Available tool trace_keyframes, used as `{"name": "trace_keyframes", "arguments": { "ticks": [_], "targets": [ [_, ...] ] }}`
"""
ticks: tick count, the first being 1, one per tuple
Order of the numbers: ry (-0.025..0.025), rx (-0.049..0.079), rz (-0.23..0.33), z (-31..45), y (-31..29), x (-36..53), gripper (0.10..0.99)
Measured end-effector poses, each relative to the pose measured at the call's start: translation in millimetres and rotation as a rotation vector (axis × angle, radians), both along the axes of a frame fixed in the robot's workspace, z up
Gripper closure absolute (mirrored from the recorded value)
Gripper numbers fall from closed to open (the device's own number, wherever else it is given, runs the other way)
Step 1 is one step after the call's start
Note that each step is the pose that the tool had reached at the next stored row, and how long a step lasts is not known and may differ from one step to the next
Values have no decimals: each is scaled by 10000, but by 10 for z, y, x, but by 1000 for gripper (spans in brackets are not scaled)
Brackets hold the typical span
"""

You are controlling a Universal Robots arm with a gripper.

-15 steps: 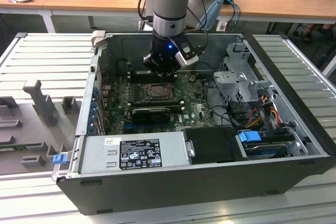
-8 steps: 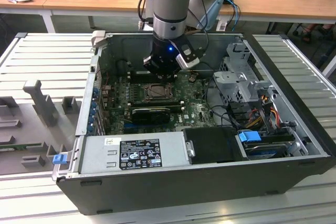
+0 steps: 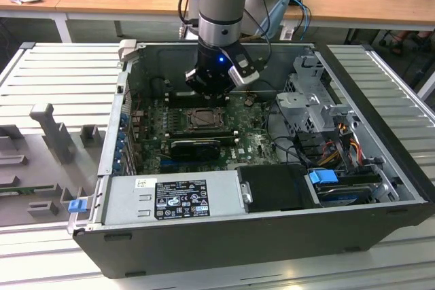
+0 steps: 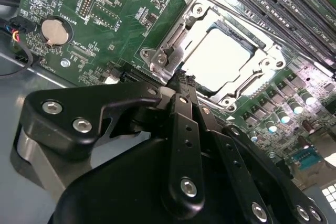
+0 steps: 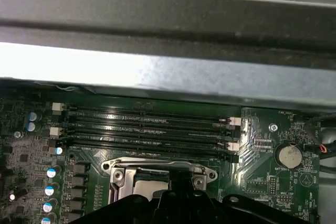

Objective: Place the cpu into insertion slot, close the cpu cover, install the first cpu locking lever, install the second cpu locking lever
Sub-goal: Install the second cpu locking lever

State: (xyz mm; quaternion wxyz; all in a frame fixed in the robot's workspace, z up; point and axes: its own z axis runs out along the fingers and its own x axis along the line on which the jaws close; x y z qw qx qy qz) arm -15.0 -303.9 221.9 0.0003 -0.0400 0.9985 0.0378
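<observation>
Gripper (image 4: pixel 181 85), jaws apparently clenched on nothing, tip at the cover (image 4: pixel 173 35) edge over the slot (image 4: pixel 229 95); cpu (image 4: pixel 218 59) seated, cover down over it; levers' state unclear, judged still outstanding; memory slots (image 5: pixel 149 127) beyond.

Bright overhead light, cpu (image 4: pixel 223 59) glare, sharp

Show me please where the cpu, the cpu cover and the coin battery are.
cpu (image 4: pixel 220 59): second wrist view, middle of its pale top face.
cpu cover (image 4: pixel 178 32): second wrist view, silvery frame bar beside the chip.
coin battery (image 5: pixel 288 155): first wrist view, centre of the round cell.
</observation>
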Motion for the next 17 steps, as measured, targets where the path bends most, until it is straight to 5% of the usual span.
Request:
{"name": "trace_keyframes", "arguments": {
  "ticks": [6,13,17],
  "targets": [
    [0,-1,-2,-2,-57,-1,980],
    [0,-1,-1,150,-64,0,980],
    [0,0,-2,150,-101,-1,980]
  ]
}}
